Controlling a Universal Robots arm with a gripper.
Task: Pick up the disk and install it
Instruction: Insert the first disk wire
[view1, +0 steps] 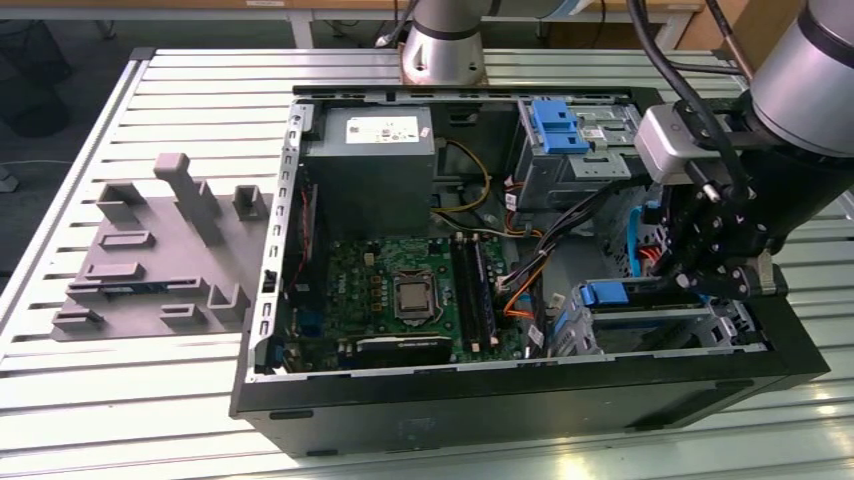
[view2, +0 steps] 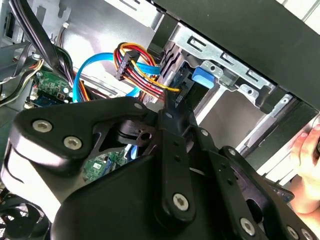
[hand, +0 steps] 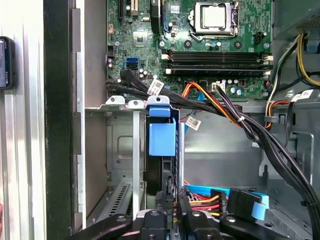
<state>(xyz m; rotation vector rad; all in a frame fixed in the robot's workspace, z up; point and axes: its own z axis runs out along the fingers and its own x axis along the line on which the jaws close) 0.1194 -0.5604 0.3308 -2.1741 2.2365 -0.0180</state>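
Slatted metal table (view1: 174, 80) carries an open black computer case (view1: 534, 400) lying on its side, with a grey moulded fixture (view1: 147, 250) well away from the pincer across the case. Black pincer (view1: 714, 270) hangs inside the case at the exterior view's right end, over the drive bay. It is almost together; can't tell if it is clamped on anything.

Grey power-supply box (view1: 367, 170) sits in the far corner, well apart from the pincer. Green motherboard (view1: 400, 290) lies between that box and the pincer's end of the case.

Silver metal drive cage (hand: 120, 150) is right ahead of the pincer (hand: 170, 215) in the first wrist view. The disk (hand: 162, 137) stands on edge in a cage slot, just ahead of the pincer. It shows as a bright blue plastic carrier tab above a thin dark edge. The same blue tab (view1: 621, 293) sits just beside the pincer in the exterior view.

Black, orange and yellow cable bundle (hand: 240, 125) runs beside the cage. A blue-tabbed connector (hand: 245, 202) lies near the pincer. A person's hand (view2: 306, 150) is at the case's outer wall in the second wrist view.
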